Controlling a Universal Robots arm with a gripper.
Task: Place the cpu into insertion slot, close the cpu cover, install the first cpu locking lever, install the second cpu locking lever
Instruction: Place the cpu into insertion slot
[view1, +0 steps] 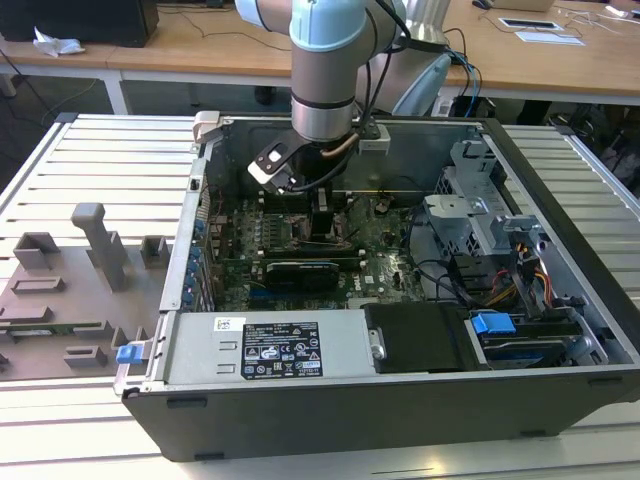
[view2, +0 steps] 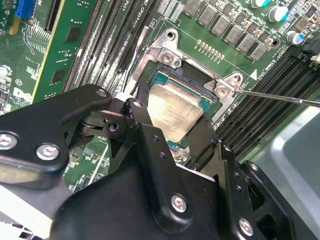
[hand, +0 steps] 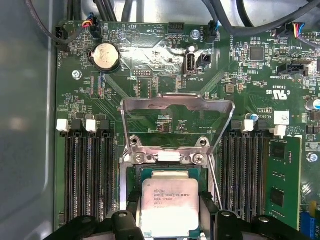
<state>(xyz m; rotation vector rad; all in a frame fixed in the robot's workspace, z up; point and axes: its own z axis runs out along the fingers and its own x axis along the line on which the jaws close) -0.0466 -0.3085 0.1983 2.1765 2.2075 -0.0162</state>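
Arm (view1: 325, 70) drops straight down into the open case (view1: 400, 410), wrist vertical. Gripper (view2: 168, 117) sits over the socket (hand: 165, 172). Fingers (hand: 132, 205) pinch the cpu (hand: 170, 210) by opposite edges, chip level; seated or not, cannot tell. Cover (hand: 177, 102) stands raised just beside the socket.

In the second wrist view, locate the gripper (view2: 170, 125) in the foreground. Its black fingers (view2: 142, 130) are closed against two opposite edges of the cpu (view2: 172, 110). The cpu's pale metallic top faces you and lies over the socket (view2: 167, 80); the cpu's own teal rim shows along the far edges. A silvery bracket (view2: 167, 52) with screws borders the socket. A thin lever rod (view2: 280, 96) extends from the bracket above the black memory slots (view2: 250, 120). A green circuit card (view2: 65, 45) stands among further slots.
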